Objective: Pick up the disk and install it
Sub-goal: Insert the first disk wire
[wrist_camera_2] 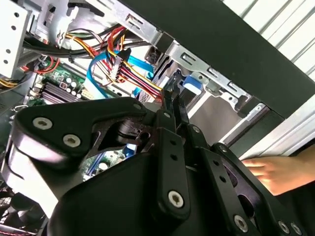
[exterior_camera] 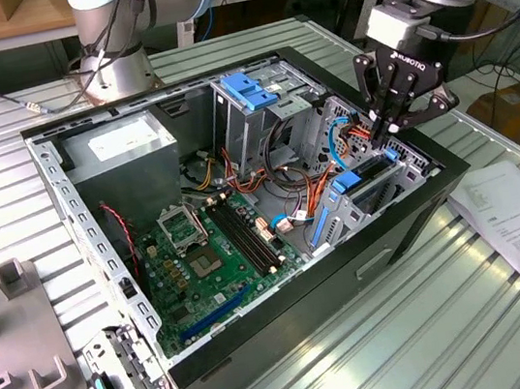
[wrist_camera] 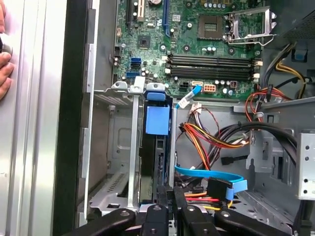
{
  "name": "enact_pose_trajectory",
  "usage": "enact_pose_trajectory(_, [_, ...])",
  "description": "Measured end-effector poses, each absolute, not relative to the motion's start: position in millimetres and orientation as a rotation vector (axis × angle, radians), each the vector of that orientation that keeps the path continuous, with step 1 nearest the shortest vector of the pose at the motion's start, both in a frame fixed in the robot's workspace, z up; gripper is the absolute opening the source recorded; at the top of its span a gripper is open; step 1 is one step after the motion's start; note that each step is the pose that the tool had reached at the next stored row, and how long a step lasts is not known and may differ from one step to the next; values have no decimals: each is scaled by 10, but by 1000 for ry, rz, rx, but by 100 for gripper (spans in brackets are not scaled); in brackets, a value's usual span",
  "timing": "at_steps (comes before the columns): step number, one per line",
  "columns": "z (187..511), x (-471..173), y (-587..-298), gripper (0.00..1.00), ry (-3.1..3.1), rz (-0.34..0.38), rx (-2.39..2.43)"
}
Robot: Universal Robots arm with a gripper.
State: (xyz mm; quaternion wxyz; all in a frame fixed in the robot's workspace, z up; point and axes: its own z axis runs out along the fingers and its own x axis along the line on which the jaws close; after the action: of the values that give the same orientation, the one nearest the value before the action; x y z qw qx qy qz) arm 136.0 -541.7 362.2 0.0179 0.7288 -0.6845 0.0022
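The case (exterior_camera: 290,332) is lying open on its side on the slatted table (exterior_camera: 436,325), board (exterior_camera: 212,251) facing up, with the grey supply box (exterior_camera: 120,142) at the far corner and a tall cage with a blue latch (exterior_camera: 249,88) beside it. The arm is reaching down over the bay (exterior_camera: 376,187) at the case's corner nearest the exterior view's right. The disk (wrist_camera: 156,147) is sitting edge-up in that bay between the metal walls, its blue rail tab (wrist_camera: 157,118) facing the first wrist view. The gripper (exterior_camera: 386,137) is pressing straight above the disk's edge; in both wrist views its fingers (wrist_camera: 170,196) are standing together with almost no gap, and whether they are pinching the disk's thin edge or merely pushing on it I cannot tell. Judgement: the seating stage is in hand, so the push should stay in line with the bay walls, with no tilt, until the rails lock. The blue ribbon (wrist_camera: 211,177) and the red-yellow bundle (wrist_camera: 206,137) are lying just beside the fingers and could snag. A person's hand (wrist_camera_2: 270,172) is resting outside the case wall, near the work.
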Motion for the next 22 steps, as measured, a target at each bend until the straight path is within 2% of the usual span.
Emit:
enact_pose_trajectory(13, [3545, 1305, -5480, 17, -2153, -2, 2250])
enact_pose_trajectory(16, [3531, 1288, -5544, 17, -2172, -44, 2270])
enact_pose_trajectory(22, [3494, 1282, -5629, 17, -2178, -59, 2276])
